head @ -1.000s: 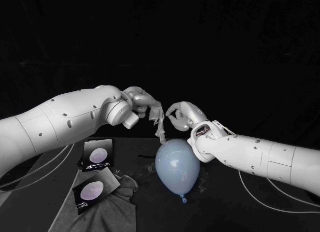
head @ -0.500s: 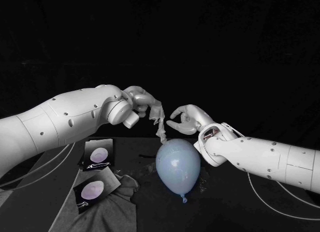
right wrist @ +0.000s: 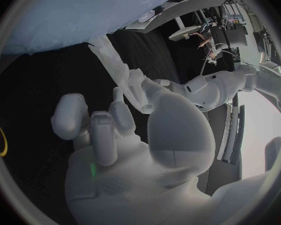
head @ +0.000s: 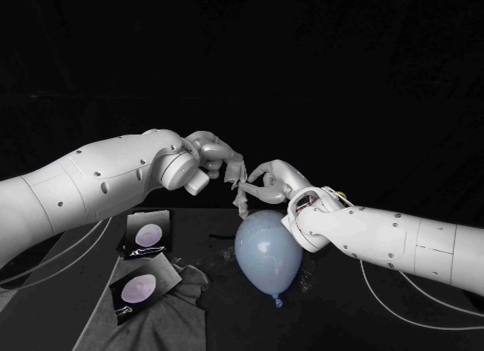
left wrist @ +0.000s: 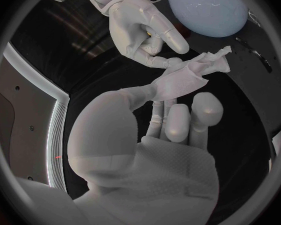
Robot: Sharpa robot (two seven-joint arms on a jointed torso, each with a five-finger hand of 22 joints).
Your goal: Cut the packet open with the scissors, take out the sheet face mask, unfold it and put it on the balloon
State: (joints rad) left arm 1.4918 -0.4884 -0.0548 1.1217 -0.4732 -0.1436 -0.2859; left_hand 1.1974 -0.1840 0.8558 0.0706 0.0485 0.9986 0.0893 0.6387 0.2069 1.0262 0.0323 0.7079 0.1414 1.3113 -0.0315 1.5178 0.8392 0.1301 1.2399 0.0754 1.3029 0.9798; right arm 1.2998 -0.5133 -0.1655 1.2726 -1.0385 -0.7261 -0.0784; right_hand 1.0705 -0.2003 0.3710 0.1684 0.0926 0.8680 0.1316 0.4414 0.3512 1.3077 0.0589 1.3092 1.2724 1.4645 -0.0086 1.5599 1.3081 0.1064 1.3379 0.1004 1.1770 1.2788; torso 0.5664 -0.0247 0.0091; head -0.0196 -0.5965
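Sheet face mask hangs as a narrow, crumpled strip in the middle of the scene, its lower end just above the far end of the balloon. The left hand pinches its upper end between its fingertips. The right hand has come in from the right and, judging by the left wrist view, has a thumb and finger at the strip lower down, not yet closed on it. The balloon lies on the black table with its knot toward the near side, and it looks bare.

On the near left, two packets lie on a grey cloth. I cannot tell which one has been cut.

Cutting and taking out look done, since the mask is out and in hand. What is left is the harder part: spreading the strip between the two hands into a flat sheet, then laying it over the balloon.
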